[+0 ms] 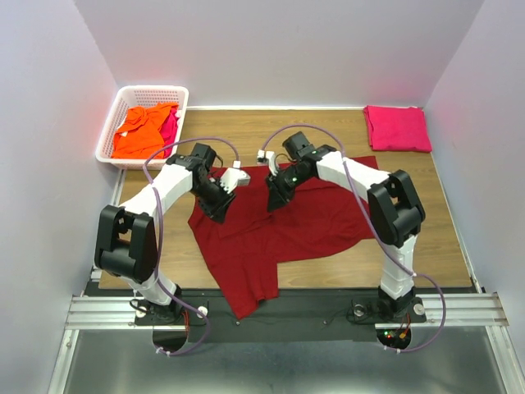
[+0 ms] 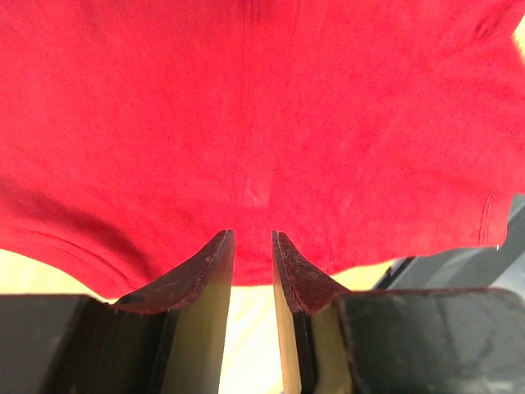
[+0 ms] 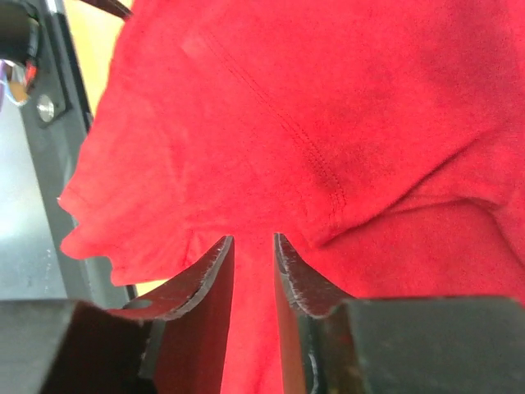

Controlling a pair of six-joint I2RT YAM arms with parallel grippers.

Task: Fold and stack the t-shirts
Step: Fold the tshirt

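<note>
Looking down from the top camera, I see a dark red t-shirt point(image 1: 303, 226) lying open and crumpled in the middle of the wooden surface point(image 1: 328, 131). One part of it trails off the near edge at 6 o'clock.

Both arms reach in over its far side. The left claw point(image 1: 220, 212) is at the shirt's 10 o'clock corner. The right claw point(image 1: 274, 201) is just beside it, toward 12 o'clock.

In the left wrist view the fingers point(image 2: 205, 279) are nearly pressed together, with only a narrow slot between them. The shirt's hemmed edge sits at their tips, but they are not pinching it. In the right wrist view the fingers point(image 3: 205, 279) stand equally close. Red cloth fills the slot and creases gather toward the tips, but the fingers are parted above it.

At 2 o'clock, against the back wall, a pink t-shirt point(image 1: 398, 129) lies folded into a neat rectangle. That looks like the start of the stack.

At 10 o'clock a white lattice basket point(image 1: 154, 89) holds an orange t-shirt point(image 1: 141, 135) and a magenta t-shirt point(image 1: 171, 127), both bunched up and unfolded.

By my reckoning one shirt is finished. The dark red one is not gripped and shows no clean fold yet. The two in the basket remain to be folded, so well over half of the job is left.
</note>
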